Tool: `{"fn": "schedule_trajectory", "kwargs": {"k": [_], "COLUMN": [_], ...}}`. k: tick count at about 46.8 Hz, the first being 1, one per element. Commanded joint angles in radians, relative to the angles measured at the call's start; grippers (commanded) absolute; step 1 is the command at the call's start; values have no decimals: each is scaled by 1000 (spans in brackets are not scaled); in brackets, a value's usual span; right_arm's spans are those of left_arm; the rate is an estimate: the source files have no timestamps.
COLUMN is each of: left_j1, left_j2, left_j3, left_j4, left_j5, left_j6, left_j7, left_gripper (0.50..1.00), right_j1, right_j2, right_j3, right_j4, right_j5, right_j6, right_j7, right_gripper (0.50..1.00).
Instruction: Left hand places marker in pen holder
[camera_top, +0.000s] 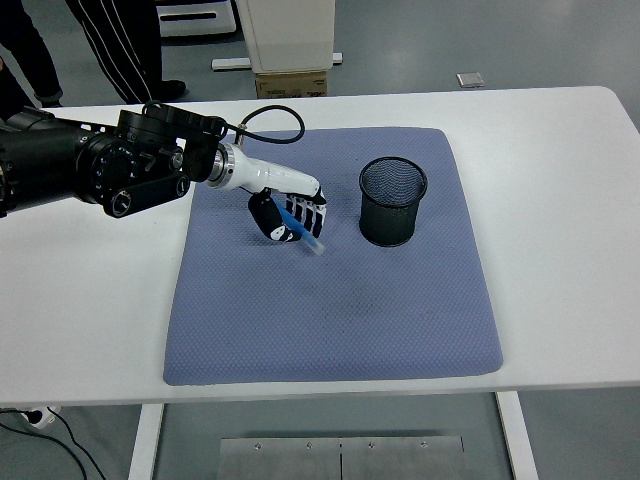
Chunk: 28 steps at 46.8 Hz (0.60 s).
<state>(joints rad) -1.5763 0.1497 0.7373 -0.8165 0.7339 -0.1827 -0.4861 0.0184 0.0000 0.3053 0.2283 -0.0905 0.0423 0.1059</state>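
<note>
My left hand (290, 217) is curled around a blue marker (303, 232) and holds it above the blue-grey mat (340, 310). The marker's pale tip sticks out down and to the right of the fingers. The black mesh pen holder (392, 201) stands upright on the mat, a little to the right of the hand, and looks empty. The black left arm (100, 172) comes in from the left edge. The right arm is out of view.
The mat lies on a white table (560, 200). A black cable (275, 125) loops above the wrist. A person's legs (120, 40) and a white cabinet with a cardboard box (290, 80) stand beyond the far edge.
</note>
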Motion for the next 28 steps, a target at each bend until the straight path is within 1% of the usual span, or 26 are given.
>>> {"fn": "schedule_trajectory", "kwargs": {"k": [1, 7, 13, 27, 28], "left_j1": [-7, -37, -63, -113, -116], "left_j2": [-4, -6, -6, -16, -19], "left_j3": [-1, -10, -30, -70, -88], "left_j4": [-1, -3, -3, -4, -4], "left_j5": [-10, -36, -47, -108, -116], "left_j6": [-1, -6, -34, -61, -61], "left_j7": [-8, -11, -12, -12, -12], "left_gripper": [500, 500, 500, 500, 500], "right_j1": [0, 0, 0, 0, 0], "right_j2": [0, 0, 0, 0, 0], "right_j3": [0, 0, 0, 0, 0], "right_j4": [0, 0, 0, 0, 0], "right_j5": [0, 0, 0, 0, 0], "right_j6": [1, 1, -1, 1, -1], "right_j7": [0, 0, 0, 0, 0], "right_gripper": [1000, 1000, 1000, 1000, 1000]}}
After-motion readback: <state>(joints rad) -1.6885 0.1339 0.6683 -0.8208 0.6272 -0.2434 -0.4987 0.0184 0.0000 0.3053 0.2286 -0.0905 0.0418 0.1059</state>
